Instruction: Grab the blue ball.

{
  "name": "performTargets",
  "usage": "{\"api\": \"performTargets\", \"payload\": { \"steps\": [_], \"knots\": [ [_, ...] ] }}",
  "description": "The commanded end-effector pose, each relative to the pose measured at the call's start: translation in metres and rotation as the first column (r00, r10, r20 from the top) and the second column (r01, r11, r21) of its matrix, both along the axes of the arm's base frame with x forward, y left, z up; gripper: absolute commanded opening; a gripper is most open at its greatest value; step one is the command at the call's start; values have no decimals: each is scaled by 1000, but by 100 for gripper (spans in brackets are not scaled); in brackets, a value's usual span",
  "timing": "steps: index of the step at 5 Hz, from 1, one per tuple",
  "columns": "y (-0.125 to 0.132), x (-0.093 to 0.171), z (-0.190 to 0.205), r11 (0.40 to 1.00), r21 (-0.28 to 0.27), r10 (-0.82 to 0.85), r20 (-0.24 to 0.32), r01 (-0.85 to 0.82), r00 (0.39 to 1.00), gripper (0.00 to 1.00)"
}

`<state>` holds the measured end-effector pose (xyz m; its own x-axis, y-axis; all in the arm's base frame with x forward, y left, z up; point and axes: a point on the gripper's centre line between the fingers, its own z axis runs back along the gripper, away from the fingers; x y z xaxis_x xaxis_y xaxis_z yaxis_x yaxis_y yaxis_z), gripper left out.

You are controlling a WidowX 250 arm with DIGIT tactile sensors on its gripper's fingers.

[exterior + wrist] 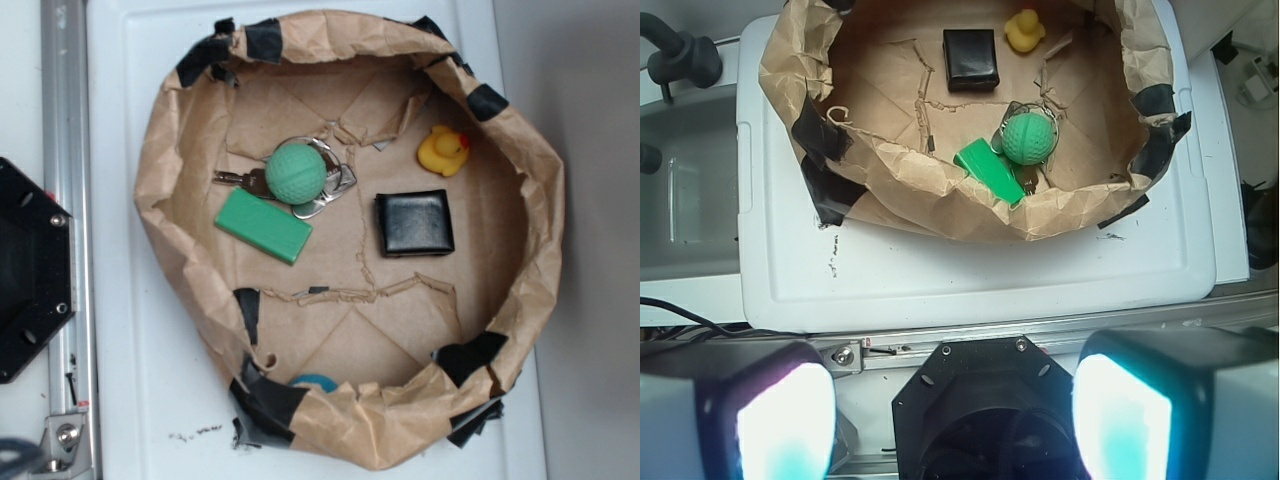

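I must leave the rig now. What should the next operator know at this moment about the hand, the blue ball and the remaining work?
Hand: open, empty, far outside the paper bowl, above the robot base.
Blue ball: inside the bowl, tucked under the folded wall; only a sliver shows in the exterior view, hidden in the wrist view.
Nearby: green ball on keys, green block, black wallet, yellow duck.
Done: nothing. Left: reach, grasp, lift.
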<state>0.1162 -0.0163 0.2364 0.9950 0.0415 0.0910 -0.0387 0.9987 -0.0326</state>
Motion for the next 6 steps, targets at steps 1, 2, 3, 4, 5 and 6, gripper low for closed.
{"api": "performTargets", "payload": {
  "steps": [1, 2, 3, 4, 5, 6],
  "knots": [
    [0, 0, 0, 1000, 0, 0, 0, 0, 1000, 100],
    [16, 29, -45, 979, 79, 187, 35, -190, 982, 100],
    [22, 58, -80, 902, -8, 422, -204, -433, 883, 100],
    [24, 94, -90, 762, -135, 582, -286, -633, 761, 100],
    [36, 113, -90, 670, -186, 624, -384, -719, 681, 100],
    [44, 120, -95, 623, -218, 633, -424, -751, 648, 100]
  ]
}}
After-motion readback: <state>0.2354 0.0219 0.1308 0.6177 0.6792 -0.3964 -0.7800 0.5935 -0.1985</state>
